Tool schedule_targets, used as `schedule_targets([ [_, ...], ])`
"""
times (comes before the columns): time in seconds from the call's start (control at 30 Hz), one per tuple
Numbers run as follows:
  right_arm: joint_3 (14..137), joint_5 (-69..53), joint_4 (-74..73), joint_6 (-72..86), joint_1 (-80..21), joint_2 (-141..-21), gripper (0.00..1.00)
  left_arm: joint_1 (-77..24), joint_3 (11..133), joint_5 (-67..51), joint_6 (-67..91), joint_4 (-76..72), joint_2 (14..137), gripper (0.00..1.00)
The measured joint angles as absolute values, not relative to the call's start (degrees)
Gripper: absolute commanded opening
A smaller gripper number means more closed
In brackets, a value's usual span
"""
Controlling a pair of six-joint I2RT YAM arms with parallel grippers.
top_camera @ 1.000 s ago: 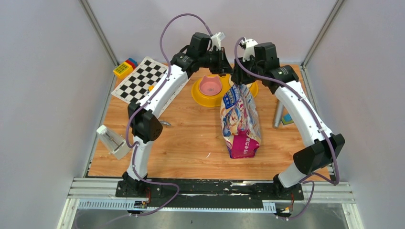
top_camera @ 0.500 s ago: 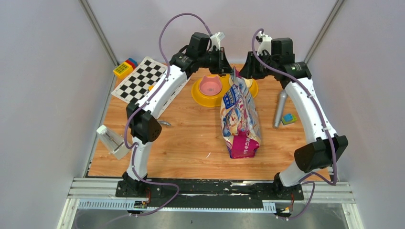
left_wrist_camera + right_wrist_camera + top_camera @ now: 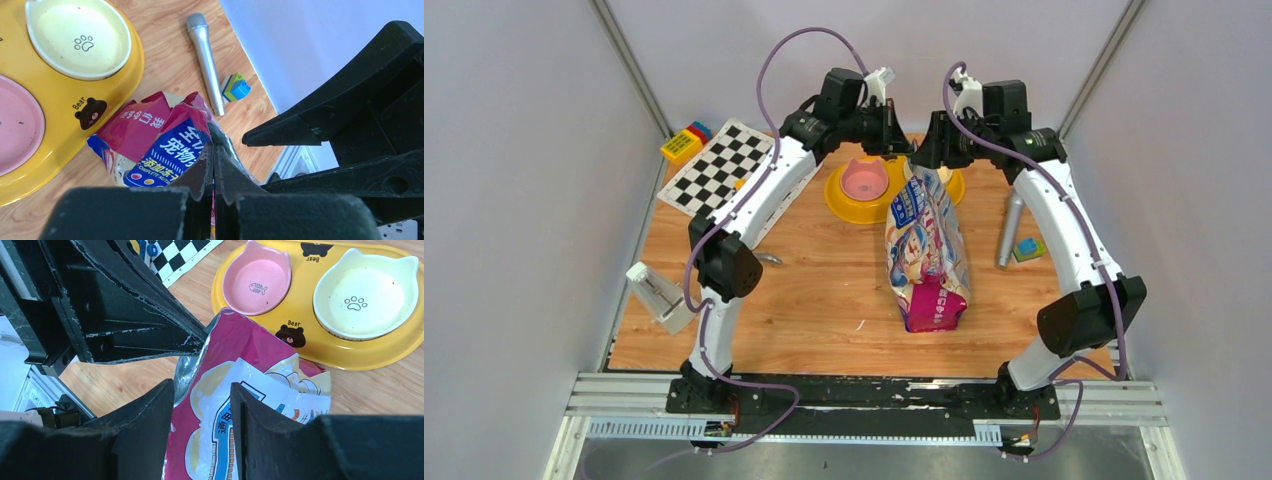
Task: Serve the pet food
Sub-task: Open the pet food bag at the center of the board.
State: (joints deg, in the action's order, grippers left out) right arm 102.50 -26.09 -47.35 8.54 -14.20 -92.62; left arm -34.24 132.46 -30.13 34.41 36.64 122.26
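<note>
Although the glossy blue-and-pink bag stands upright on the bench with its crumpled top end held up in front of the yellow double-bowl feeder, no pet food shows anywhere. The pink bowl and the cream bowl hold no serving, and no kibble is visible on the wood or at the bag's mouth. I judge that the food is all inside the bag, so the serving itself is not yet begun.

The left fingers are pressed together on the silvery edge of the bag's mouth, pinching it. The right fingers stand apart with the other lip of the mouth between them, not clamped on it.

The step in hand looks like opening the mouth. What seems left is a second hold, spreading the opening, tipping the bag over a bowl and pouring. The feeder sits just beside the bag, which should keep that pour short.
</note>
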Motion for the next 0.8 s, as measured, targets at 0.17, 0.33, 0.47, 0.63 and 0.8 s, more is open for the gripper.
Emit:
schedule_targets([
  [0.17, 102.8, -25.8, -47.4, 8.5, -14.5, -93.1, 0.45, -34.4, 132.5, -29.6, 34.4, 36.6, 122.3, 0.00],
  [0.33, 104.1, -21.8, -48.0, 7.7, -16.2, -94.5, 0.39, -34.5, 132.5, -28.9, 34.2, 36.9, 122.3, 0.00],
  [0.47, 104.3, -15.5, -48.2, 5.3, -19.4, -95.0, 0.32, -34.7, 132.5, -27.1, 33.7, 37.9, 122.2, 0.00],
  [0.63, 104.3, -4.8, -48.1, 0.5, -24.6, -95.0, 0.22, -35.0, 132.7, -24.6, 32.6, 39.6, 122.0, 0.00],
  [0.8, 103.7, 5.6, -47.2, -4.9, -28.8, -95.0, 0.00, -35.7, 133.3, -22.3, 31.6, 40.6, 121.6, 0.00],
])
